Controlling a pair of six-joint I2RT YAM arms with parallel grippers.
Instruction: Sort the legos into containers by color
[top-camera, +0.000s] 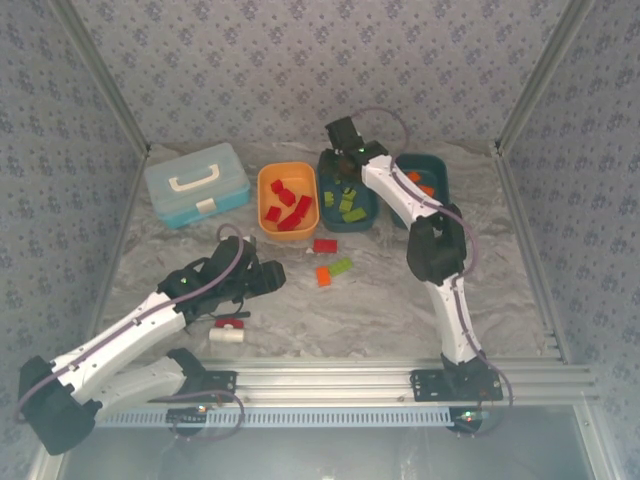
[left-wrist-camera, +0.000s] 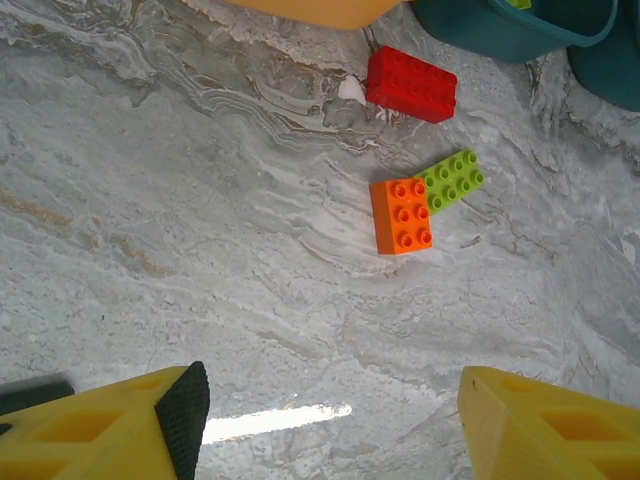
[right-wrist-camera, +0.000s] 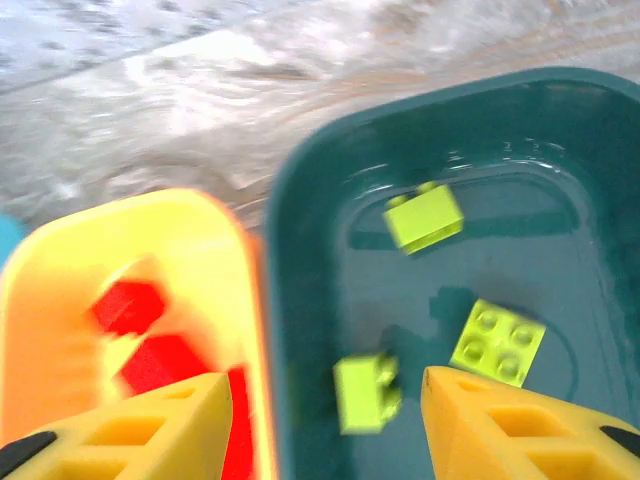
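Three loose legos lie mid-table: a red one (top-camera: 325, 245) (left-wrist-camera: 411, 84), a lime green one (top-camera: 342, 266) (left-wrist-camera: 452, 179) and an orange one (top-camera: 323, 275) (left-wrist-camera: 401, 215) touching it. The orange tub (top-camera: 266, 186) (right-wrist-camera: 190, 240) holds red bricks (top-camera: 287, 205). Green bricks (top-camera: 348, 204) (right-wrist-camera: 498, 340) lie in the middle teal tub (top-camera: 366, 222) (right-wrist-camera: 300, 300), and orange bricks (top-camera: 421, 183) in the right teal tub (top-camera: 440, 166). My right gripper (top-camera: 347, 150) (right-wrist-camera: 325, 420) hangs open over the middle tub's far end. A blurred green brick (right-wrist-camera: 368, 393) lies on the tub floor below its fingers. My left gripper (top-camera: 272, 277) (left-wrist-camera: 330, 420) is open and empty, short of the loose legos.
A light blue case (top-camera: 195, 182) with a white handle stands at the back left. A red-handled tool with a white cylinder (top-camera: 228, 332) lies beside the left arm. Patterned walls and metal rails close in the table on all sides.
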